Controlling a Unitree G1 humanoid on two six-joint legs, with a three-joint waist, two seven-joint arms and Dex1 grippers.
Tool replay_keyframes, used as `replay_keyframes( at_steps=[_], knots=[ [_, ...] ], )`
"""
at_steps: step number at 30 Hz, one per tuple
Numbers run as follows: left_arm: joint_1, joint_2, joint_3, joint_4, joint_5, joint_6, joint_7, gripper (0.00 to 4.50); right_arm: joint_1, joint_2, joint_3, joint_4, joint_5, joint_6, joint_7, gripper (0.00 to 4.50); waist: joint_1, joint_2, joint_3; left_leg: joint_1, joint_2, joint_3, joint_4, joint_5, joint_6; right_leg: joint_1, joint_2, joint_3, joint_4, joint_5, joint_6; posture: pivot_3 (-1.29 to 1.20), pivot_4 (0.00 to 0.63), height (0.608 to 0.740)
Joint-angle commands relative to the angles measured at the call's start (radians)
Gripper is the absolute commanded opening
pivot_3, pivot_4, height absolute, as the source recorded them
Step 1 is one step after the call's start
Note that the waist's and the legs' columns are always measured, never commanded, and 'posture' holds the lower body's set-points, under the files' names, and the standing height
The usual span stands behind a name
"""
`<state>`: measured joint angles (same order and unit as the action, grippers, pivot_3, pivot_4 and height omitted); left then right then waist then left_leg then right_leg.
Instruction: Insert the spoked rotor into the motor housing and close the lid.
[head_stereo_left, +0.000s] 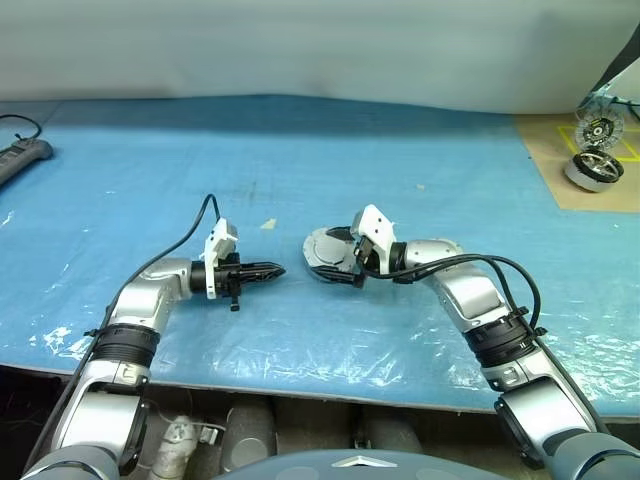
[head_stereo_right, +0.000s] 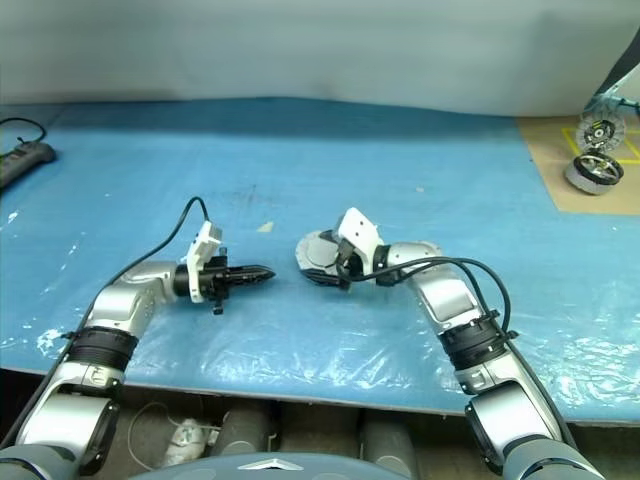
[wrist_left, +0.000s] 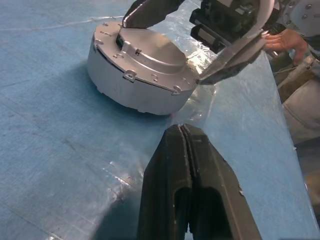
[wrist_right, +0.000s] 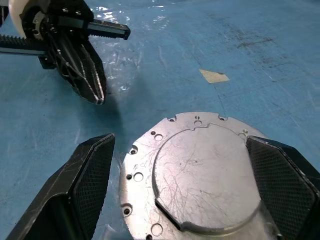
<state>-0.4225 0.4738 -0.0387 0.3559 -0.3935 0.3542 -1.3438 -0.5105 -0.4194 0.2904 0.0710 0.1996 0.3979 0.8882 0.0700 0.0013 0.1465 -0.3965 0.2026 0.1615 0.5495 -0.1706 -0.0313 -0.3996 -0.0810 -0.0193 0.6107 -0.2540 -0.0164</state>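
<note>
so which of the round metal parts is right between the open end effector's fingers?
The lidded motor housing mid-table, on the blue sheet, straddled by the right end effector. The other round parts sit far off on the brown board.

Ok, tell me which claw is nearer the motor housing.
Right. The right claw is open with its fingers on either side of the lidded motor housing. The left claw is shut, pointing at it from its left, with bare blue cover between them.

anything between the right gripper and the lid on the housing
Nothing visible. The right gripper stands open with a finger on each side of the lid, which already sits on the motor housing.
</note>
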Motion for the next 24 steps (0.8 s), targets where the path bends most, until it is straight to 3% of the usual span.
replay_keyframes(
  at_steps=[1,11,16,24],
  knots=[
    [0.008,0.009,0.015,-0.034,-0.010,-0.016,0.009,0.00,0.007,0.003,-0.024,0.002,0.016,0.017,0.010,4.47,0.001,0.000,0.000,0.000,0.000,0.000,0.001,0.000,0.001,0.000,0.000,0.000,0.000,0.000,0.000,0.00,0.150,0.740],
    [-0.009,-0.009,-0.001,-0.010,0.003,-0.029,0.026,0.00,0.029,0.011,0.019,0.076,-0.077,-0.057,-0.012,4.47,0.000,0.000,0.000,0.001,0.003,0.000,0.008,0.000,0.000,0.000,0.004,0.001,0.007,-0.002,-0.006,0.00,0.150,0.740],
    [-0.024,-0.017,-0.002,0.005,0.007,-0.035,0.028,0.00,0.054,0.009,0.034,0.071,-0.103,-0.057,-0.013,2.95,0.000,0.000,0.000,0.005,0.003,0.000,0.011,-0.002,-0.002,0.005,0.004,0.001,0.008,-0.002,-0.007,0.00,0.150,0.740],
    [-0.081,-0.079,-0.020,0.044,0.026,-0.056,0.062,0.00,0.069,-0.008,0.050,0.056,-0.107,-0.032,0.015,2.95,0.002,0.000,0.000,0.011,0.003,0.000,0.011,-0.002,-0.002,0.011,0.003,0.002,0.007,-0.002,-0.007,0.00,0.150,0.740]
  ],
)
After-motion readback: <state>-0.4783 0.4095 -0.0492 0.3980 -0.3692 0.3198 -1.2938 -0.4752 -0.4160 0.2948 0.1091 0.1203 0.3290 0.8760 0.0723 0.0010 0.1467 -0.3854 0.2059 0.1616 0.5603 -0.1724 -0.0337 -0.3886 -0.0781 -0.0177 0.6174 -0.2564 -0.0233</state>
